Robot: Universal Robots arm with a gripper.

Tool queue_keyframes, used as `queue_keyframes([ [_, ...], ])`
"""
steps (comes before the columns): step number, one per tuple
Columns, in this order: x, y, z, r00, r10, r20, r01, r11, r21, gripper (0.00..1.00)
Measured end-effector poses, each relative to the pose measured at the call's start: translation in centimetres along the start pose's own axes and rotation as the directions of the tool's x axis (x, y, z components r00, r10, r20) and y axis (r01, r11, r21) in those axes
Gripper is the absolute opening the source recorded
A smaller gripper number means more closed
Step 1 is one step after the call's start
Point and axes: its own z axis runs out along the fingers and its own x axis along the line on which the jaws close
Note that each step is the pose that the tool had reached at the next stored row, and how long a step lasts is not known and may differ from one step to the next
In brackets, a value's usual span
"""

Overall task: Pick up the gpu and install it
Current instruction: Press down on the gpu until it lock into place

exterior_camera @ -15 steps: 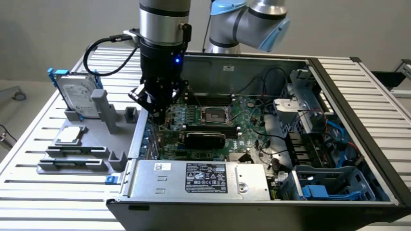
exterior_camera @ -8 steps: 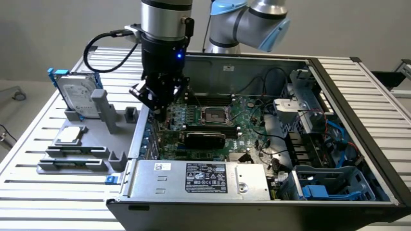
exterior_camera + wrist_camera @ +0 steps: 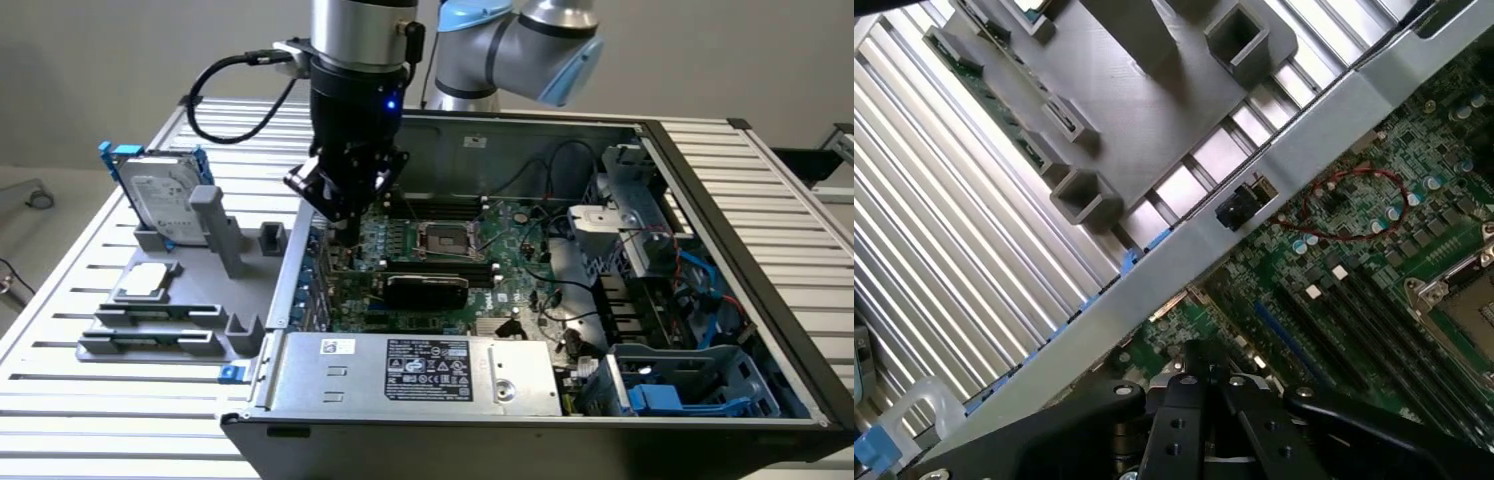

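**A:** Where is the arm right now?

**B:** In the exterior view the gripper hangs over the open computer case, near the case wall on the exterior view's left, just above the motherboard. Its black body points down at a slight tilt.

**A:** And the jaws?

**B:** Closed all the way. In the wrist view the gripper shows its two fingers pressed together with the green board below them. I cannot see anything pinched between them.

**A:** So where is the gpu?

**B:** The gpu sits inside the case, on the motherboard, just below the processor socket in the exterior view. Its black cooler face is turned toward the camera. It lies lower in that picture than the gripper and apart from it.

**A:** What else is around?

**B:** A grey parts holder rests on the slatted counter beside the case, on the exterior view's left. A silver hard drive in a blue frame stands upright in it. The power supply fills the near edge of the case.
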Motion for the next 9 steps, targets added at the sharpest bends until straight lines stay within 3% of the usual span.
queue_keyframes([
  [5,-0.5,-0.72,-0.63,1.0,-0.003,0.0038,0.003,1.0,-0.0029,0.11],
  [9,-0.9,-1.18,-1.02,0.9998,-0.009,0.0181,0.009,0.9999,-0.0145,0.11],
])
